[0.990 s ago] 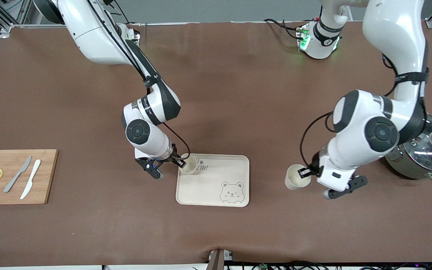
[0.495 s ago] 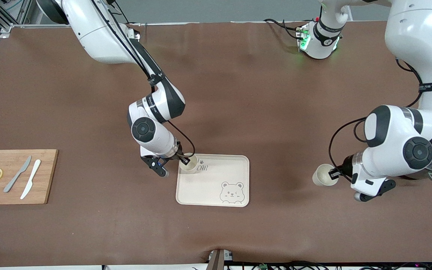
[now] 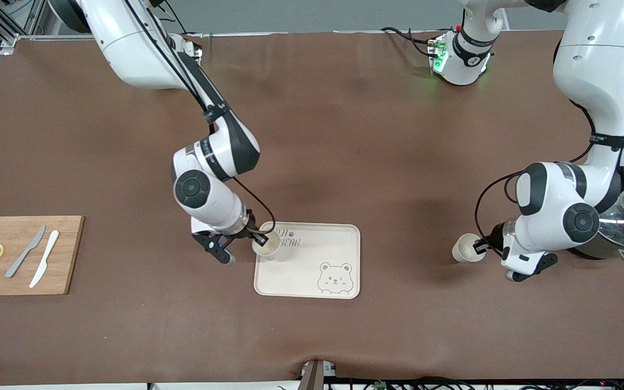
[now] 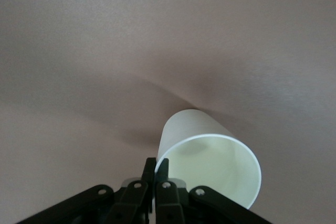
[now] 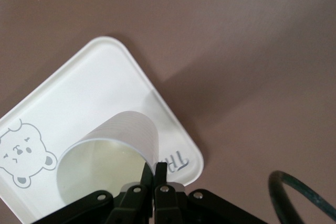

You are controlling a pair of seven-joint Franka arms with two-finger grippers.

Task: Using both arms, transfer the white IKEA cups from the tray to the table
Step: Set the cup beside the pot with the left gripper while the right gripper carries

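Pinching a small cream-white tapered cup [image 3: 266,247] by its rim, the right gripper [image 3: 260,238] holds it tilted over the cream rectangular bear tray's [image 3: 339,238] corner; the left gripper [image 3: 480,248] likewise clamps the second cup [image 3: 462,249] (mouth tipped upward) above bare brown tabletop [image 3: 344,135] near the steel pot [image 3: 623,222].

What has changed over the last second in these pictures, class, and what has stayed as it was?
The left gripper, shut on its white cup, carried it away from the bear tray toward the pot at the left arm's end. The right gripper closed on the other cup and shifted only slightly over the tray's corner. The tray, cutting board and knives stayed put.
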